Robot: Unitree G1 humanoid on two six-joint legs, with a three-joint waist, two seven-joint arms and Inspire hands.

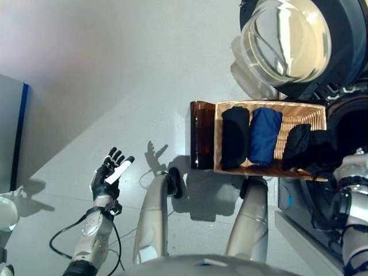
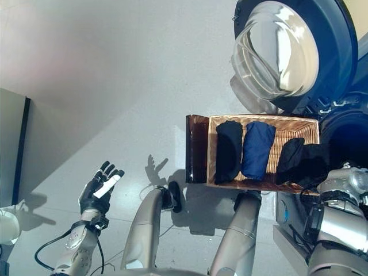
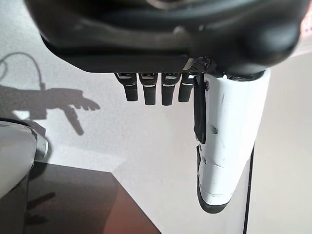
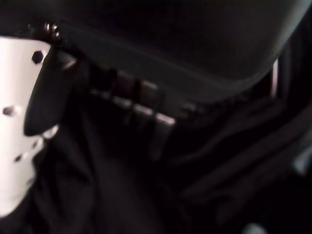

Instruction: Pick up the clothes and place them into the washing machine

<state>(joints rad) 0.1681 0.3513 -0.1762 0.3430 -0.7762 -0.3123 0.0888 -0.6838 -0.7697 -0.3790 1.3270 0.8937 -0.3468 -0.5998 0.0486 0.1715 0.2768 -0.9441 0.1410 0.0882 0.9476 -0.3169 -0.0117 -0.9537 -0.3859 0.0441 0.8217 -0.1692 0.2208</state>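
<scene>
A wicker basket (image 1: 270, 104) on a dark brown stand holds a folded black garment (image 1: 234, 138) and a folded blue one (image 1: 264, 135). A third, crumpled black garment (image 1: 307, 146) bulges over the basket's right end, next to the washing machine's dark drum opening (image 1: 352, 129). My right hand (image 4: 19, 146) is in the drum opening with another black cloth, its fingers (image 4: 146, 122) curled into the folds. The machine's round glass door (image 1: 287, 37) stands swung open above the basket. Far to the left, my left hand (image 1: 109, 175) hovers over the floor with straight fingers and holds nothing.
The dark brown stand sticks out past the basket's left end. A grey panel with a blue edge (image 1: 11, 132) runs along the far left, with a white rounded object (image 1: 6, 213) below it. Bare grey floor lies between the left hand and the basket.
</scene>
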